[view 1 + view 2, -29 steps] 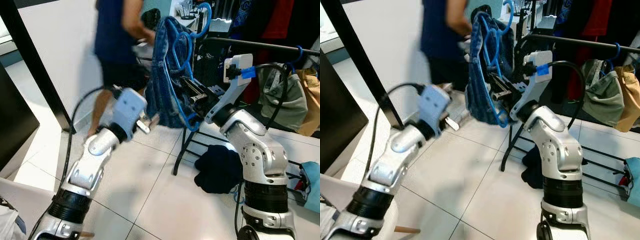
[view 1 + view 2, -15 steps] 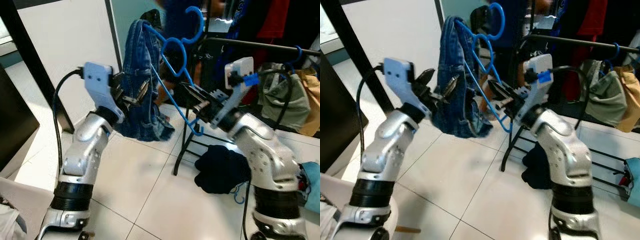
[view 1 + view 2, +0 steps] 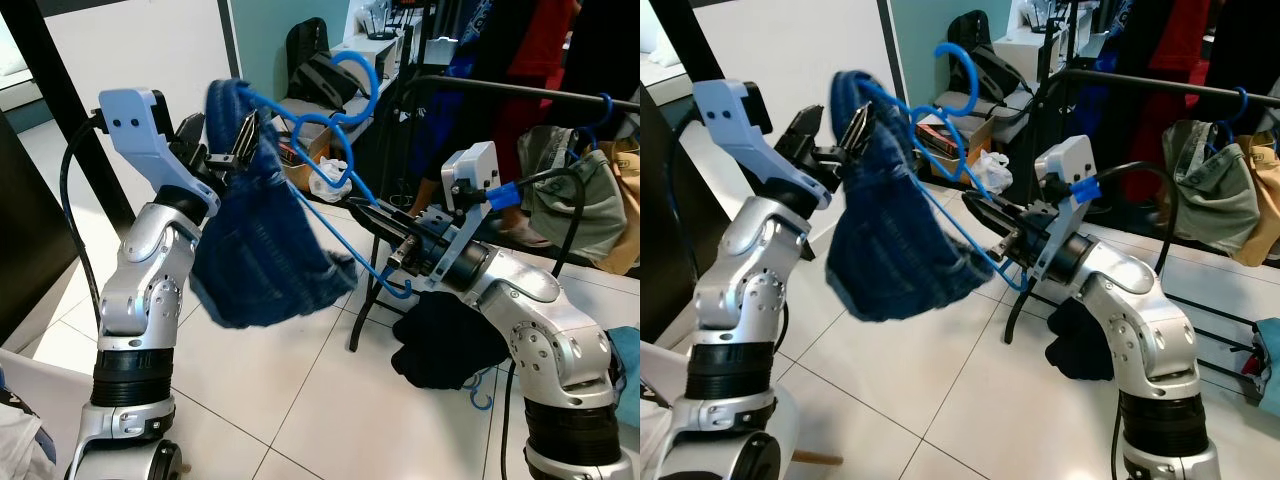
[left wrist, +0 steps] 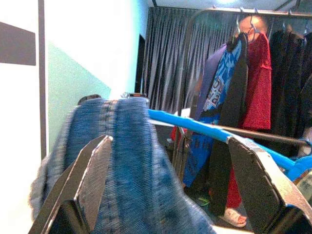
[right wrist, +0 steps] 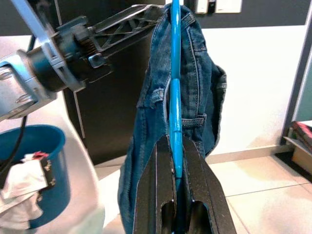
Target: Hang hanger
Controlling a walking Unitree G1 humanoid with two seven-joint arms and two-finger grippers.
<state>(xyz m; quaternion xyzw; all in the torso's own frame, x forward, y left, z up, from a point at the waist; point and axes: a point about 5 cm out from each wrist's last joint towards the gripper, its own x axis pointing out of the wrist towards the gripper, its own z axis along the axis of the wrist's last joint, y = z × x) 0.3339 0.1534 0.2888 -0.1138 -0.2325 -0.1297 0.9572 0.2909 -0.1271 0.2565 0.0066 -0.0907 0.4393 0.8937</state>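
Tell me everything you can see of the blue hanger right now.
The blue hanger looks like thin plastic, with a curved hook at top and looped shoulders. It is tilted, held in the air between the arms. The right gripper is shut on its lower end; the left gripper straddles the other end, fingers open. Denim shorts drape over that end and sag below. It is not yet on the black rail.
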